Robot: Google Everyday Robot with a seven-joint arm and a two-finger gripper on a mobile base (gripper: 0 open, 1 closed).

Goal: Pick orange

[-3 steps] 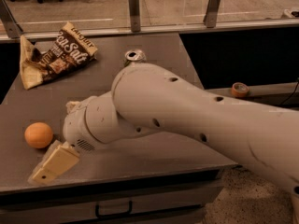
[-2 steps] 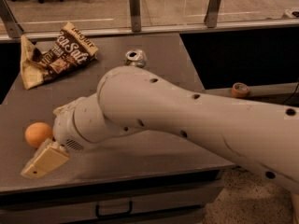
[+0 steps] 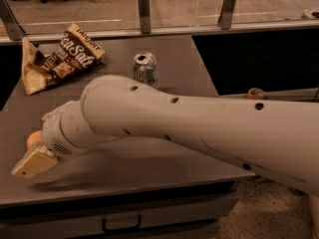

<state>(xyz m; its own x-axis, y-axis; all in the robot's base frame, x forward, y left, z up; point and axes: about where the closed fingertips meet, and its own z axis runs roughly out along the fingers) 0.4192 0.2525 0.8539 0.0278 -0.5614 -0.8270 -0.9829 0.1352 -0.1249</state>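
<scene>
The big pale arm [image 3: 199,123] reaches in from the right and sweeps low across the grey table [image 3: 149,166], ending at the near left corner. There the gripper [image 3: 27,166] hangs tilted, a tan wedge pointing down and left, just over the table top. It is still spread, not yet closed on anything. The orange [image 3: 34,140] sits right behind it on the left side of the table, mostly hidden by the wrist (only a small orange curve shows), seemingly touching the gripper's upper side. At the far left lies a crumpled chip bag [image 3: 55,59]. A silver drinks can [image 3: 145,68] stands upright near the far middle, just beyond the arm. Off to the right, past the table, a roll of orange tape [image 3: 256,93] rests on a ledge.
</scene>
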